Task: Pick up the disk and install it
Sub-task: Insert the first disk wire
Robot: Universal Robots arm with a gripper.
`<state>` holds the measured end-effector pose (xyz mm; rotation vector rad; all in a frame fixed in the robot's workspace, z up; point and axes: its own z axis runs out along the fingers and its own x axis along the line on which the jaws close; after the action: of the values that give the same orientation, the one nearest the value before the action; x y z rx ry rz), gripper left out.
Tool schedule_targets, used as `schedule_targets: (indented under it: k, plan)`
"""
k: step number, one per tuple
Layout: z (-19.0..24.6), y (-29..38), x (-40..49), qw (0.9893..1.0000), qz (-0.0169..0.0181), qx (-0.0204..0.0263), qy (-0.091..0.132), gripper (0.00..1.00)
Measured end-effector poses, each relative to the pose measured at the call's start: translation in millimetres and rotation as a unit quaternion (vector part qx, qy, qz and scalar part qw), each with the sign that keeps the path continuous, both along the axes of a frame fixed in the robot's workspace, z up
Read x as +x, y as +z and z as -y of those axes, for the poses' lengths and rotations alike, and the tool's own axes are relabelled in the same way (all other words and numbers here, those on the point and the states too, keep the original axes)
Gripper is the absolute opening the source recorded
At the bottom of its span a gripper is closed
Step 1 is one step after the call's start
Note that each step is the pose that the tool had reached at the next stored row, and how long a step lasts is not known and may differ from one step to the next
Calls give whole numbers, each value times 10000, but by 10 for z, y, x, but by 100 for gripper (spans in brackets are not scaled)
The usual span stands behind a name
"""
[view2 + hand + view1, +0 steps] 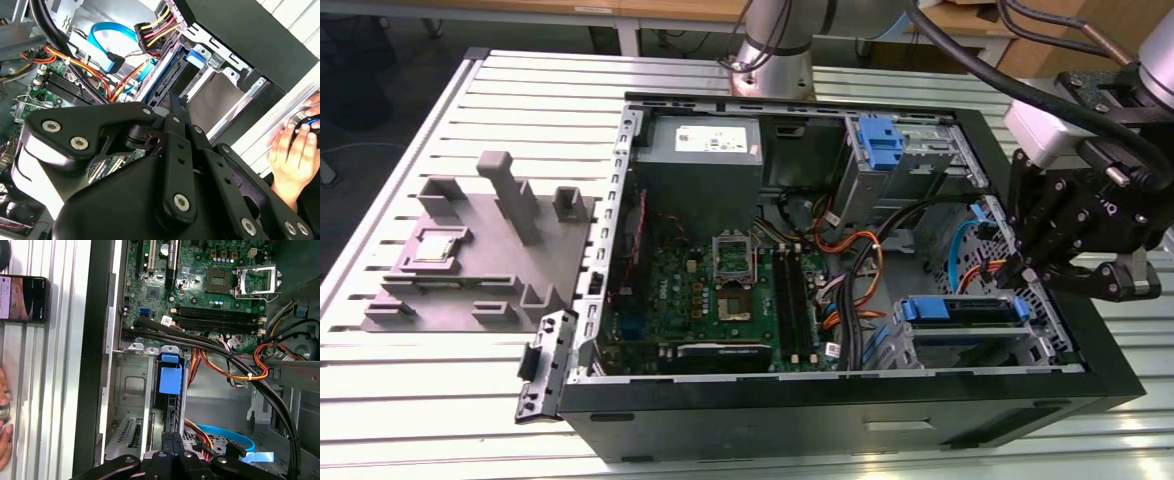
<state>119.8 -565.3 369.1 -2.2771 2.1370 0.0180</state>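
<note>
**Fingers closed above drive cage, disk seated in its slot**

The fingers of the gripper are drawn together with nothing between them. In the first wrist view their tips sit just over the exposed edge of the disk; whether they touch it cannot be told. The disk stands on edge in the metal drive cage inside the open computer case, its blue plastic frame uppermost.

In the exterior view the gripper hangs over the case wall at the exterior view's right, just beside the disk in the cage's near corner. The second wrist view looks past the black gripper to the disk's blue tab and a blue flat cable nearby.

The motherboard lies on the case floor, with orange and black cables running between it and the cage. A grey power supply with a white sticker sits at the far end of the case. An upright blue latch piece stands near it, well apart from the disk.

On the slatted metal counter, a grey moulded fixture sits to the exterior view's left of the case. A person's hand is on the counter just outside the case, and a phone lies on the slats.
</note>
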Motion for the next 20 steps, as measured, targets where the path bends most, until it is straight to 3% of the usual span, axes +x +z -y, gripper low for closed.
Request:
schedule_targets:
  k: [4, 10, 15, 20]
  plan:
    - [-23, 1, 61, 10000, 3, -1, 0, 12]
    - [-101, -11, 173, 10000, 3, -3, 0, 12]
    - [-112, -26, 194, 10000, 4, -6, 16, 12]
    - [-112, -33, 195, 9993, 9, -5, 369, 12]
